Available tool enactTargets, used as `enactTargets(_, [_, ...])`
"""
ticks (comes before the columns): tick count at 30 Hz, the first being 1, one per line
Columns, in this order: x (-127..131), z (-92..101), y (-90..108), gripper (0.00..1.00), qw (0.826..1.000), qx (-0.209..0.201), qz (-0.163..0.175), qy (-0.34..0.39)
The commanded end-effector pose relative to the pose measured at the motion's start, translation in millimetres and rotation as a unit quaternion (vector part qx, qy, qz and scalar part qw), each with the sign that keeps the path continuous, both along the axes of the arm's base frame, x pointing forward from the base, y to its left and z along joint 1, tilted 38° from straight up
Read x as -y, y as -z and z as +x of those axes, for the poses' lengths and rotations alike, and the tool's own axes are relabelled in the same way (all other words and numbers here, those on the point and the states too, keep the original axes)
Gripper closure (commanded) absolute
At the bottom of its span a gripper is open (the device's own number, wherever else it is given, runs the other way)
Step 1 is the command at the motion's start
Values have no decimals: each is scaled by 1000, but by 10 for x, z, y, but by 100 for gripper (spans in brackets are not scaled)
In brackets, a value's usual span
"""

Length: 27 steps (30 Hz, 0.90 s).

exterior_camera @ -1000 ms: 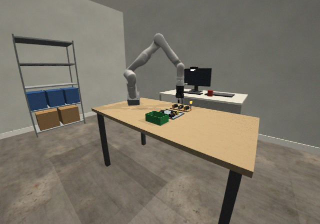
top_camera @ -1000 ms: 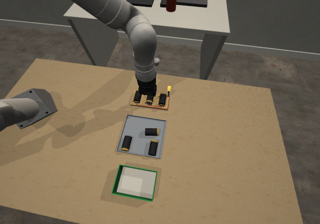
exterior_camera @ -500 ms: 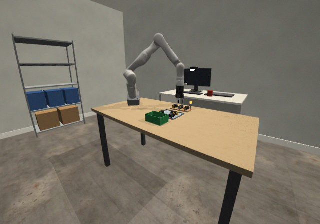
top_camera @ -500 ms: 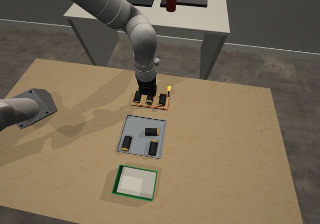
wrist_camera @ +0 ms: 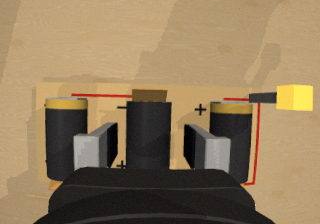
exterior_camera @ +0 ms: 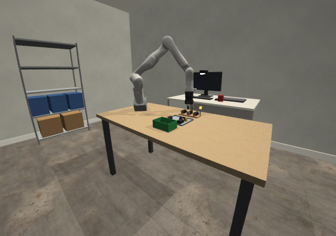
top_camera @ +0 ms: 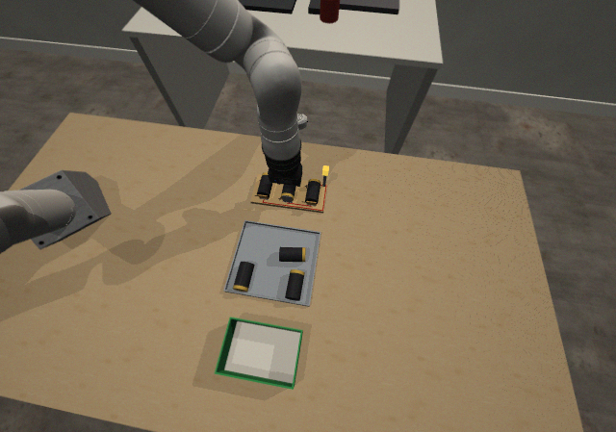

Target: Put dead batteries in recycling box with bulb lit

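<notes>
Green recycling box (top_camera: pixel 266 323) (exterior_camera: pixel 161 124): we found it nearest, upright on the wooden table (top_camera: pixel 423 278) (exterior_camera: pixel 222 135) (wrist_camera: pixel 100 24), its pale floor showing from above.
Grey tray (top_camera: pixel 266 241) (exterior_camera: pixel 187 122): we saw it on the table between box and holder. One battery (top_camera: pixel 243 275) (exterior_camera: pixel 169 117) lay near its left side in the top view; a sideways battery (top_camera: pixel 292 254) (exterior_camera: pixel 184 118) and a slanted battery (top_camera: pixel 295 285) (exterior_camera: pixel 180 121) lay toward the right.
Battery holder (top_camera: pixel 300 199) (exterior_camera: pixel 192 116) (wrist_camera: pixel 190 91): we counted three batteries, side by side. The left battery (top_camera: pixel 264 186) (exterior_camera: pixel 183 111) (wrist_camera: pixel 66 139) and right battery (top_camera: pixel 312 190) (exterior_camera: pixel 196 113) (wrist_camera: pixel 231 134) had gold ends facing away from the tray; the middle battery (top_camera: pixel 288 190) (exterior_camera: pixel 189 112) (wrist_camera: pixel 148 134) had its gold end toward it.
Claw (top_camera: pixel 284 183) (exterior_camera: pixel 189 107) (wrist_camera: pixel 150 139): we had it about half open, fingers on both sides of the middle battery with gaps between, gripping nothing.
Bulb (top_camera: pixel 325 170) (exterior_camera: pixel 200 108) (wrist_camera: pixel 295 98): we saw bright yellow on a dark post at the holder's right edge.
White desk (top_camera: pixel 372 35) (exterior_camera: pixel 244 103): beyond our table, it held a red cylinder (top_camera: pixel 329 7) (exterior_camera: pixel 220 98) and a dark monitor (exterior_camera: pixel 212 81).
Shelf rack (exterior_camera: pixel 81 78): by the wall, we saw blue bins (exterior_camera: pixel 56 103) above brown boxes (exterior_camera: pixel 50 125).
</notes>
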<state>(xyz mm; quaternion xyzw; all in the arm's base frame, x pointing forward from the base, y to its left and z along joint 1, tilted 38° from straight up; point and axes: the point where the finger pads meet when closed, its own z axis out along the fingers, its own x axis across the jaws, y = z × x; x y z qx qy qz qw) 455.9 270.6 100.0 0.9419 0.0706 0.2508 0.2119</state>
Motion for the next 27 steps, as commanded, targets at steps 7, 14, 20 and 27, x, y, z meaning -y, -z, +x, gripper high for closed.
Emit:
enactTargets(7, [134, 112, 172, 10, 1000, -1, -4, 6])
enactTargets(14, [144, 125, 193, 10, 1000, -1, -4, 6])
enactTargets(20, [172, 162, 251, 10, 1000, -1, -4, 6])
enactTargets(27, [172, 162, 252, 10, 1000, -1, -4, 6])
